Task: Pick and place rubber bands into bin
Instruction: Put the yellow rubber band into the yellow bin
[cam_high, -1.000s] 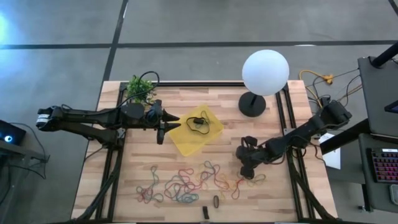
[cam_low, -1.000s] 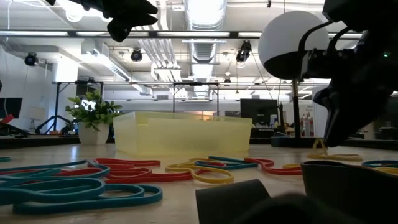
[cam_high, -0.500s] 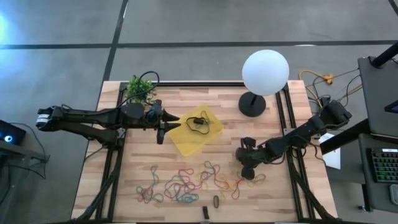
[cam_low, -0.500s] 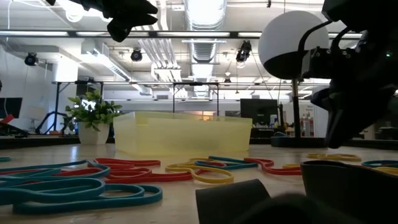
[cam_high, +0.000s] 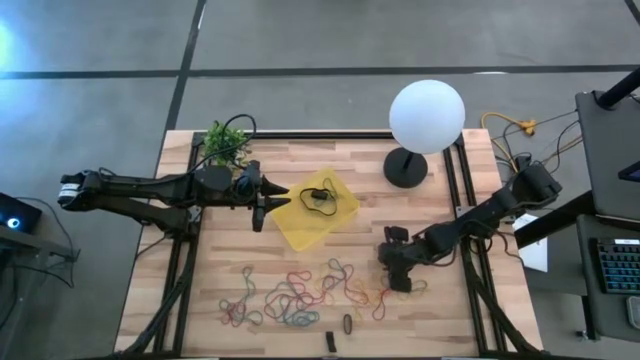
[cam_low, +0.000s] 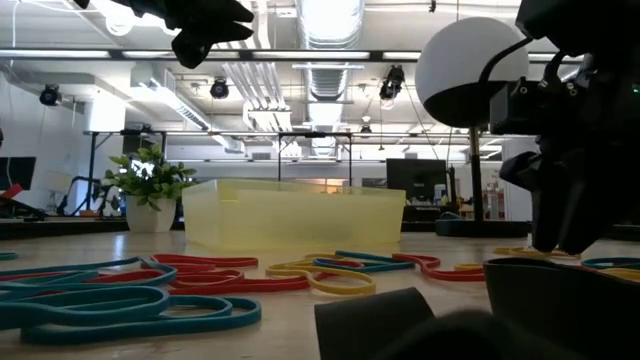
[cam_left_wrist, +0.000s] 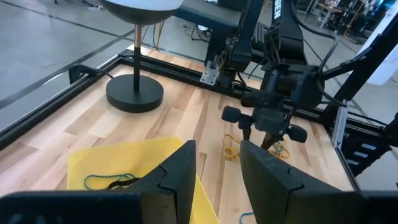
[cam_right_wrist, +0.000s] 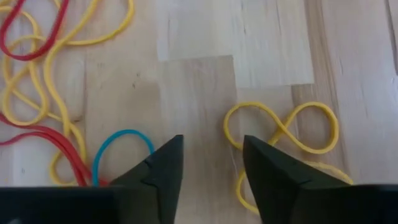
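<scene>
Many rubber bands (cam_high: 295, 297) in red, blue, green and yellow lie loose on the wooden table near its front edge. The yellow bin (cam_high: 315, 212) sits mid-table, with a dark band (cam_high: 318, 197) and a blue band (cam_left_wrist: 102, 181) lying in it. My right gripper (cam_right_wrist: 211, 163) is open, pointing steeply down over bare wood. A twisted yellow band (cam_right_wrist: 281, 134) lies to one side of it and a blue band (cam_right_wrist: 123, 148) to the other. My left gripper (cam_high: 262, 206) hangs open and empty above the bin's left edge.
A lamp with a white globe (cam_high: 427, 115) and a black round base (cam_high: 405, 168) stands at the back right. A small green plant (cam_high: 225, 145) stands at the back left. Two small dark oblong pieces (cam_high: 346, 325) lie at the front edge. Black rails run along the table's sides.
My right gripper has tipped and rolled a little over the yellow bands at the pile's right end. In the low view its fingers formed a narrow point before and now stand apart, so it has opened. My left arm has kept still.
</scene>
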